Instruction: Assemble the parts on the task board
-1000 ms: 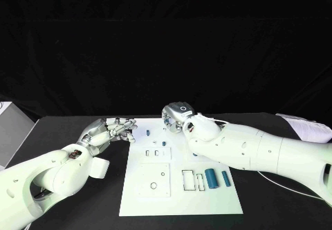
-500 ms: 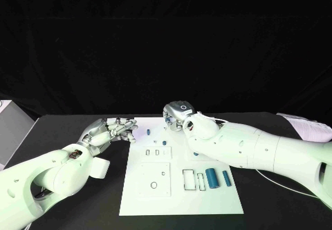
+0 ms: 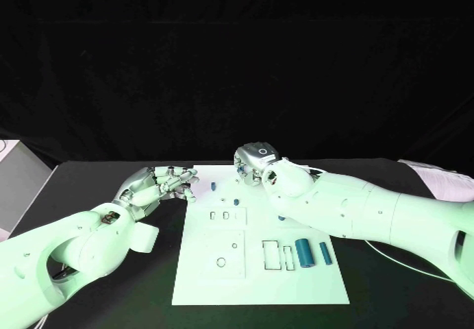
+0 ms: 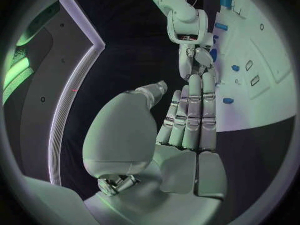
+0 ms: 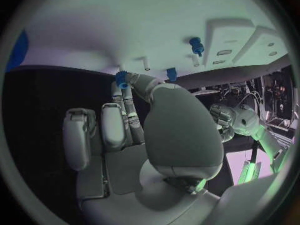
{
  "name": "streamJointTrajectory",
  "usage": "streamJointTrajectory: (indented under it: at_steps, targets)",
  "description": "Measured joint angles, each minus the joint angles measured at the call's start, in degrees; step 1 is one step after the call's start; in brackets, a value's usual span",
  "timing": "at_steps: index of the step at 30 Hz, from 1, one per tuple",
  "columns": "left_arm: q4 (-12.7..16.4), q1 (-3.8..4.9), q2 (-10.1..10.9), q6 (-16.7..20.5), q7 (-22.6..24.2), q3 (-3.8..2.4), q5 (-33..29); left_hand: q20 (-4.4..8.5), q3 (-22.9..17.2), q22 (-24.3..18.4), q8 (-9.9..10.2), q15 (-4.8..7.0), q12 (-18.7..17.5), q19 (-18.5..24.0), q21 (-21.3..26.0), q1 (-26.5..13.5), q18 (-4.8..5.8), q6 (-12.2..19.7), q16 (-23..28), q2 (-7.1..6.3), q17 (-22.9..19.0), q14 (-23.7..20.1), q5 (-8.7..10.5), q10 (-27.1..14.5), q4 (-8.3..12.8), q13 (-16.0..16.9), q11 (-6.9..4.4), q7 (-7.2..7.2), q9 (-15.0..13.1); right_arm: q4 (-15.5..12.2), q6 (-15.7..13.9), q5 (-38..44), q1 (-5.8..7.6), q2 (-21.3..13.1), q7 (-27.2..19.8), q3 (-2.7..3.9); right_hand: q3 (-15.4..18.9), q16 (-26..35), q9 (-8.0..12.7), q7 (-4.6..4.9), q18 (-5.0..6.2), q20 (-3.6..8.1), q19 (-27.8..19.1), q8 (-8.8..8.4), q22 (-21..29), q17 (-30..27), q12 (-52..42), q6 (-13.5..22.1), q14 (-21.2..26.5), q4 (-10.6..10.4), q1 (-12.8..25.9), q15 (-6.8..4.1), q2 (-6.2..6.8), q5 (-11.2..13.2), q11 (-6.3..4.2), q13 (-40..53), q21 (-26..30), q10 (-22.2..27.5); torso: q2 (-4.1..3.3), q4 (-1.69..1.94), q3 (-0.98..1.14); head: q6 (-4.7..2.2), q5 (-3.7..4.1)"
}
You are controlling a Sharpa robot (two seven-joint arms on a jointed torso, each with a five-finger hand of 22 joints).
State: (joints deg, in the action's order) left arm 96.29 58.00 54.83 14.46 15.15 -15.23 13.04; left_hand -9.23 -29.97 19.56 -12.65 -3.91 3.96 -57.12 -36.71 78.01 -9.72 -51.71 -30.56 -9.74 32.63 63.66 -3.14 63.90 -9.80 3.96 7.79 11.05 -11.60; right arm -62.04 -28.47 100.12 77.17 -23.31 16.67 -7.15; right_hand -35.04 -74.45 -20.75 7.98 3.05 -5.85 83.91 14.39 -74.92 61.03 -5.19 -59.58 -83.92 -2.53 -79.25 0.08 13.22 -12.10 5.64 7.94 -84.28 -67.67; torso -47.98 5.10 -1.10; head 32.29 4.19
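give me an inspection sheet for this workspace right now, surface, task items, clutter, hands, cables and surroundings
Surface: black table, bare beside the board.
Job's things: white task board at centre; two blue cylinders lying side by side on it; small blue parts near its far end.
Clutter: white box at the table's left edge.
Hands: left hand at the board's far left corner, fingers extended, holding nothing; right hand over the far end, pinching a small blue part.
Cables: white cable on the table under the right arm.
Surroundings: black backdrop.
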Motion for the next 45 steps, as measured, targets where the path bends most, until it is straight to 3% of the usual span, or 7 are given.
streamJointTrajectory:
  at_steps: [22, 25, 32, 37, 40, 42, 45]
  targets:
    - [0.07, 0.01, 0.01, -0.08, -0.11, -0.03, 0.19, 0.00, 0.00, -0.01, 0.00, 0.00, 0.00, 0.00, 0.00, 0.00, 0.00, 0.00, 0.00, 0.00, -0.01, 0.00, 0.00, 0.00, 0.00, 0.00, 0.00, 0.00, -0.04, 1.57, 0.29, -0.71, 0.01, 0.92, -0.82, -0.06, -0.32, 0.44, -0.44, 0.49, 0.00, 0.00, 0.00, -0.73, 0.01, -1.99, 1.12, 1.75, 0.00, -0.33, 0.90, 0.00, 0.90, 0.35, -0.76, 0.20, 1.06, -0.11, -0.23, -0.04, -0.02, 0.00, -0.10]
    - [0.05, 0.01, 0.00, -0.08, -0.13, -0.03, 0.21, 0.00, 0.00, -0.02, 0.00, 0.00, 0.00, 0.00, 0.00, 0.00, 0.00, 0.00, 0.00, 0.00, -0.01, 0.00, 0.00, 0.00, 0.00, 0.00, 0.00, 0.00, -0.04, 1.75, 0.33, -0.91, 0.00, 0.98, -0.94, -0.08, -0.56, 1.35, -0.59, 0.91, 0.00, -0.55, -0.59, -1.46, 0.01, -3.43, 1.49, 2.58, 0.02, -0.56, 1.37, 0.02, 1.37, 0.67, -0.35, 0.07, 2.35, 1.34, -0.25, -0.04, -0.02, -0.03, -0.10]
    - [-0.02, 0.01, -0.03, -0.10, -0.18, -0.03, 0.25, 0.00, 0.00, -0.02, 0.00, 0.00, 0.00, 0.00, 0.00, 0.00, 0.00, 0.00, 0.00, 0.00, -0.02, 0.00, 0.00, 0.00, 0.00, 0.00, 0.00, 0.00, -0.03, 1.96, 0.34, -1.32, -0.03, 0.93, -1.21, -0.11, -0.51, 3.98, -1.02, 1.90, 0.01, -1.28, -3.50, -2.80, 1.80, -7.96, 1.50, 4.40, 1.16, -0.60, 1.73, 1.16, 1.73, 1.25, 0.76, -1.60, 6.05, 6.17, -0.30, -0.07, -0.02, -0.04, -0.13]
    - [-0.11, 0.01, -0.05, -0.12, -0.21, -0.03, 0.27, 0.01, 0.00, 0.22, 0.00, -0.20, 0.00, 0.41, -0.41, 0.00, -0.01, 0.00, 0.00, 0.00, 0.17, -0.20, 0.00, 0.00, 0.00, 0.00, 0.00, 0.00, -0.12, 0.96, 0.21, -1.50, -0.02, 0.01, -1.31, -0.11, 4.75, 5.57, -1.05, 1.63, 0.95, -1.64, -4.75, -4.61, 4.96, -11.05, 1.50, 6.17, 1.65, -1.07, 0.58, 1.65, 1.22, 1.94, 1.14, -3.29, 8.90, 10.99, -0.32, -0.10, 0.00, -0.09, -0.14]
    - [-0.18, 0.01, -0.02, -0.13, -0.23, -0.03, 0.28, 0.01, 0.00, 0.22, 0.00, -0.20, 0.00, 0.41, -0.41, 0.00, -0.01, 0.00, 0.00, 0.00, 0.17, -0.20, 0.00, 0.00, 0.00, 0.00, 0.00, 0.00, -0.12, -0.76, 0.05, -1.58, -0.01, -1.39, -1.32, -0.11, 13.13, 6.20, -0.88, 1.93, 0.95, -1.95, -5.05, -6.07, 6.46, -12.70, 1.50, 6.74, 1.85, -3.56, -3.00, 1.85, -0.14, 3.36, 1.61, -4.15, 10.57, 14.37, -0.31, -0.15, 0.04, -0.09, -0.20]
    - [-0.23, 0.01, 0.01, -0.14, -0.23, -0.03, 0.29, 0.01, 0.00, 0.21, 0.00, -0.20, 0.00, 0.41, -0.41, 0.00, 0.00, 0.00, 0.00, 0.00, 0.17, -0.20, 0.00, 0.00, 0.00, 0.00, 0.00, 0.00, -0.12, -2.32, -0.08, -1.63, 0.03, -2.68, -1.31, -0.11, 18.80, 6.21, -0.71, 1.28, 0.95, -2.15, -5.25, -6.97, 7.12, -13.62, 1.50, 7.25, 2.09, -8.58, -6.82, 2.09, -0.08, 4.22, 1.98, -4.20, 11.52, 16.36, -0.31, -0.18, 0.09, -0.12, -0.22]
    - [-0.35, 0.01, 0.05, -0.16, -0.25, -0.03, 0.29, 0.01, 0.00, 0.21, 0.18, -0.20, 0.00, 0.41, -0.41, 0.00, -0.01, 0.00, 0.00, 0.00, 0.17, -0.20, 0.00, 0.00, 0.00, 0.00, 0.00, 0.00, -0.11, -5.62, -0.33, -1.89, 0.17, -5.60, -1.27, -0.04, 20.52, 6.21, -0.75, 0.96, 0.95, -2.15, -5.25, -7.22, 7.23, -14.12, 0.73, 6.92, 2.17, -13.36, -9.73, 2.17, 0.11, 4.58, 1.75, -4.10, 11.82, 15.15, -0.29, -0.23, 0.14, -0.24, -0.23]
